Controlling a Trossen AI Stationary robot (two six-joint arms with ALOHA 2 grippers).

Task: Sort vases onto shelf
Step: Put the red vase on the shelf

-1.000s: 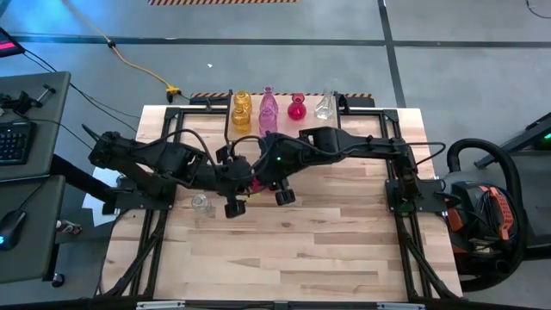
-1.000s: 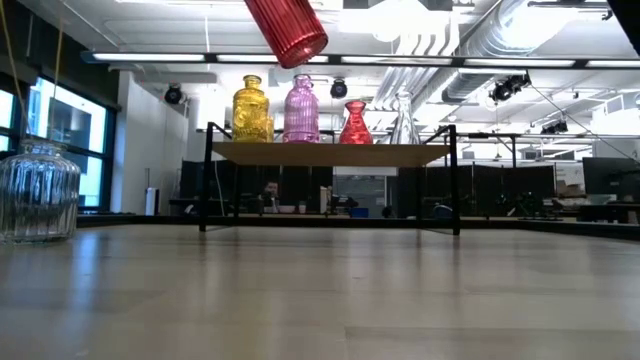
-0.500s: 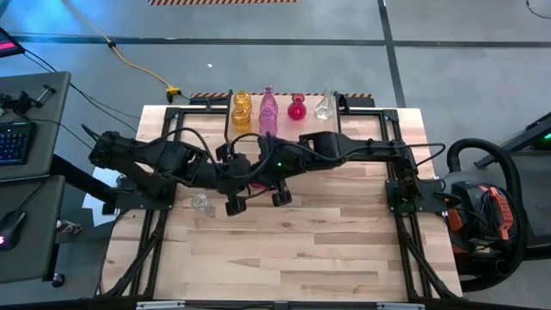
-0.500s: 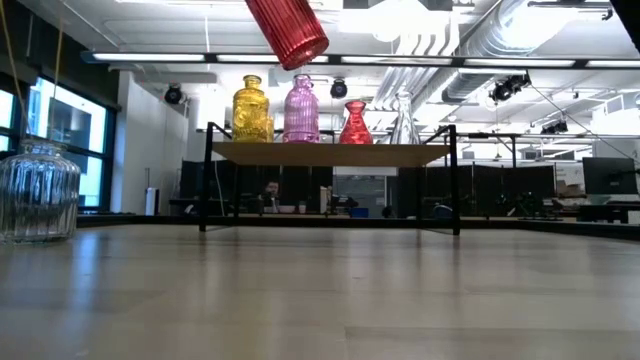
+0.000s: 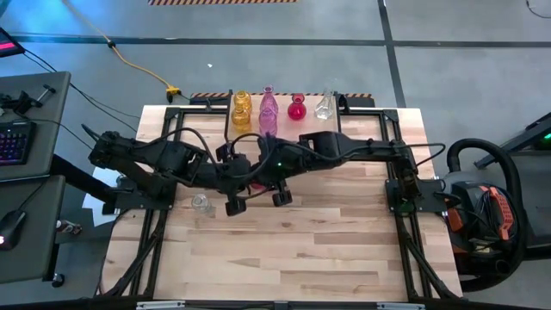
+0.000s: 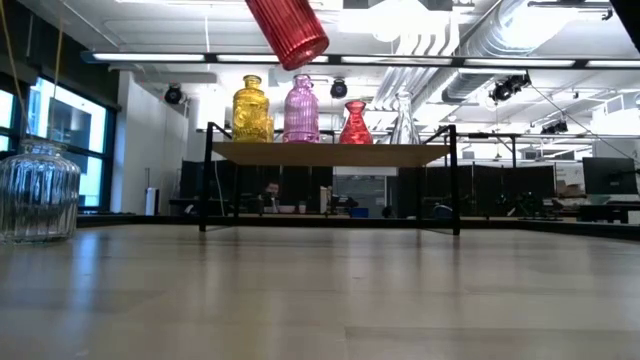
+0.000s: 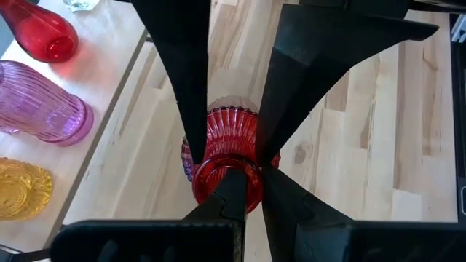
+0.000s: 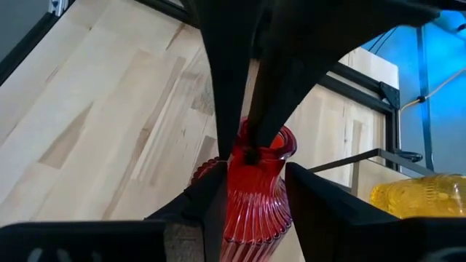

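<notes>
A red ribbed vase (image 6: pixel 288 30) hangs tilted high over the table's middle, between both grippers. My left gripper (image 7: pixel 251 185) is shut on its mouth. My right gripper (image 8: pixel 251 191) is part open around its body (image 8: pixel 251 211). The shelf (image 6: pixel 330 153) stands on its black legs at the far edge. On it stand a yellow vase (image 6: pixel 250 110), a pink vase (image 6: pixel 301 110), a smooth red vase (image 6: pixel 356 122) and a clear vase (image 6: pixel 403 118). Another clear ribbed vase (image 5: pixel 201 203) stands on its base on the table, left of the grippers. My left gripper pinches the red vase's rim (image 7: pixel 240 175) at the mouth, one finger inside (image 7: pixel 231 200) and one outside (image 7: pixel 284 204), coming from the table's left. My right gripper has its fingers (image 7: pixel 195 131) against opposite sides of the ribbed body (image 7: pixel 229 135), across the vase, from the right. The vase is lifted clear and tilted.
Both arms (image 5: pixel 172 164) (image 5: pixel 344 148) cross the table's far half and meet at its middle, just in front of the shelf. The near half of the wooden table (image 5: pixel 284 258) is bare. Black frame rails (image 5: pixel 138 250) run along the table's sides.
My right gripper has barely moved. The vase has stayed lifted at nearly the same place.
</notes>
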